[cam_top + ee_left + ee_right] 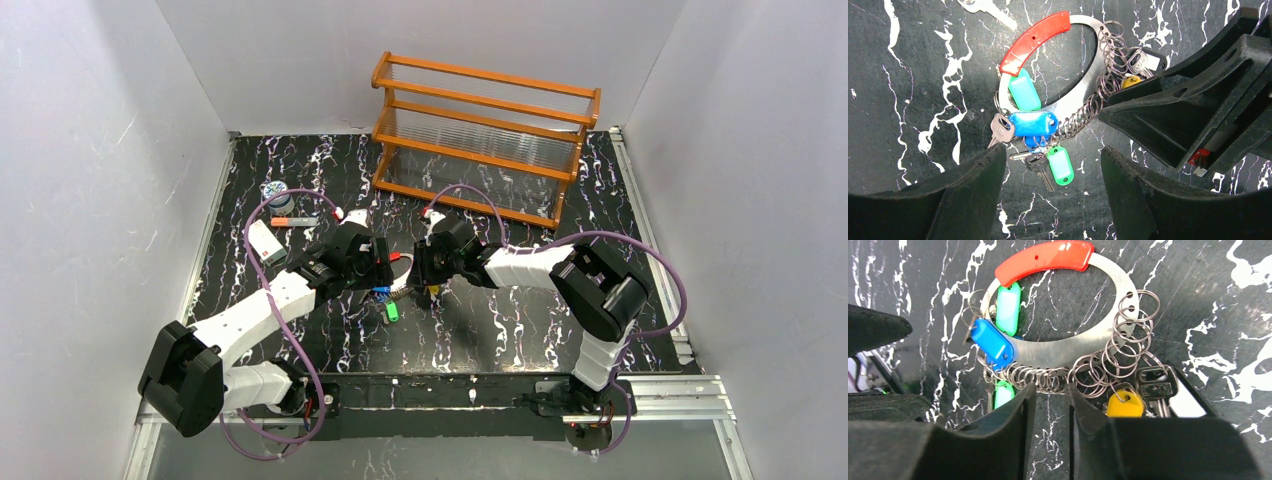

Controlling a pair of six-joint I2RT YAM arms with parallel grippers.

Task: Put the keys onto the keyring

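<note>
**A:** Start close in. How does the left gripper stand?

**B:** The left gripper has its fingers wide apart, clamped on nothing. In its own wrist view a green tag lies in the gap between the fingertips. Its long axis runs toward the gripper, slightly tilted.

**A:** And the right one?

**B:** The right gripper shows only a narrow slit between its fingers. Its tips are right at the row of small rings. Whether they pinch a ring, I cannot tell.

**A:** Where is the keyring?

**B:** The keyring lies flat on the bench, between the two grippers. It is an oval silver band. In the right wrist view its long axis runs from lower left to upper right. The curved red piece is on the side away from the right gripper, and the small rings hang along the near side.

**A:** The keys?

**B:** The keys gather around the band.
- A blue tag lies slanted across its left end.
- A pale green tag sits just under the red piece, pointing away from the right gripper.
- A yellow tag and a black-headed key lie beside the right fingers.
- One bare silver key lies apart, beyond the red piece.

**A:** Farther back?

**B:** A wooden rack stands at the rear of the bench, and a patterned jar is at the far left.
</note>
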